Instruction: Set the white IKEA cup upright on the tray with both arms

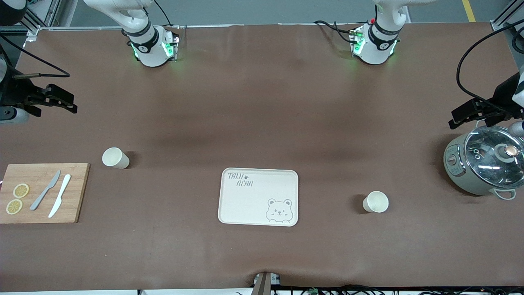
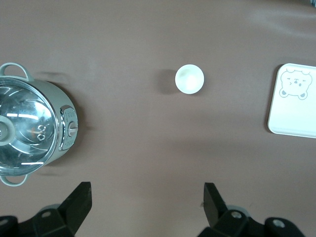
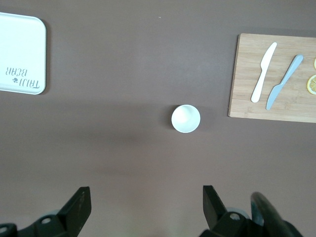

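Two white cups stand open end up on the brown table. One cup (image 1: 375,202) (image 2: 189,79) is toward the left arm's end, beside the cream tray (image 1: 245,200) with the bear face. The other cup (image 1: 115,157) (image 3: 185,118) is toward the right arm's end, near the cutting board. The tray, with nothing on it, also shows in the left wrist view (image 2: 296,111) and the right wrist view (image 3: 19,54). My left gripper (image 1: 460,116) (image 2: 145,190) hangs open and empty over bare table beside the pot. My right gripper (image 1: 65,102) (image 3: 145,192) hangs open and empty over bare table at its end.
A grey cooker pot with a glass lid (image 1: 485,166) (image 2: 29,131) stands at the left arm's end. A wooden cutting board (image 1: 77,192) (image 3: 247,94) at the right arm's end holds a grey knife, a white knife and two lemon slices.
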Tool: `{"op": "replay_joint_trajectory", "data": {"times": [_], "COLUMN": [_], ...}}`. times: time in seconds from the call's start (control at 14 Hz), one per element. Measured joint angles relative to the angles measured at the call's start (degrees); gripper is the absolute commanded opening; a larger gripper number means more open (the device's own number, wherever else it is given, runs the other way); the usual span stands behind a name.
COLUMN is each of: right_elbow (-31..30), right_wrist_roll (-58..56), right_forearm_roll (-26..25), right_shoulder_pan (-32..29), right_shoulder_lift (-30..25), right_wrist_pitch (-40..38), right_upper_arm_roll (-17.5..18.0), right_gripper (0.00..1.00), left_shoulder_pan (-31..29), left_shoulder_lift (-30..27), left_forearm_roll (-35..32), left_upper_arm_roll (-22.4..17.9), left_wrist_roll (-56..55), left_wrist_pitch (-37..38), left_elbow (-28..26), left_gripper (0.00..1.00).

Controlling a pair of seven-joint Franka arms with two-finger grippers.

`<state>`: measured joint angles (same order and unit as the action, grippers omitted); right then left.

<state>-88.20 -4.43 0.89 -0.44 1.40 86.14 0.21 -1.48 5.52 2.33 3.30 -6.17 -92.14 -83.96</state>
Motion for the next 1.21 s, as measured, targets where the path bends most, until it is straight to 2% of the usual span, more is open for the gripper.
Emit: {"op": "replay_joint_trajectory", "data": {"times": [0.14, 0.5, 1.0, 1.21], "right_elbow": [0.0, 0.0, -0.1, -0.2], "right_wrist_roll": [0.0, 0.0, 0.0, 0.0], "right_forearm_roll": [0.0, 0.0, 0.0, 0.2], "right_shoulder_pan": [-0.8, -0.7, 1.1, 2.2], "right_shoulder_lift": [0.0, 0.3, 0.6, 2.9], "right_wrist_pitch": [0.4, 1.9, 1.5, 0.3], "right_upper_arm_roll": [-0.2, 0.2, 1.0, 1.1], "right_gripper": [1.0, 1.0, 1.0, 1.0], "left_shoulder_pan": [0.5, 4.8, 5.2, 5.3], "left_shoulder_lift": [1.7, 10.1, 17.7, 21.1], "left_forearm_roll": [0.0, 0.0, -0.1, -3.0], "left_upper_arm_roll": [0.2, 0.5, 0.2, 0.3], "left_wrist_roll": [-2.5, -8.0, -7.3, -6.5], "left_wrist_pitch": [-1.3, -6.9, -15.3, -18.8], "left_elbow": [0.7, 4.4, 5.4, 5.4], "left_gripper": [1.0, 1.0, 1.0, 1.0]}}
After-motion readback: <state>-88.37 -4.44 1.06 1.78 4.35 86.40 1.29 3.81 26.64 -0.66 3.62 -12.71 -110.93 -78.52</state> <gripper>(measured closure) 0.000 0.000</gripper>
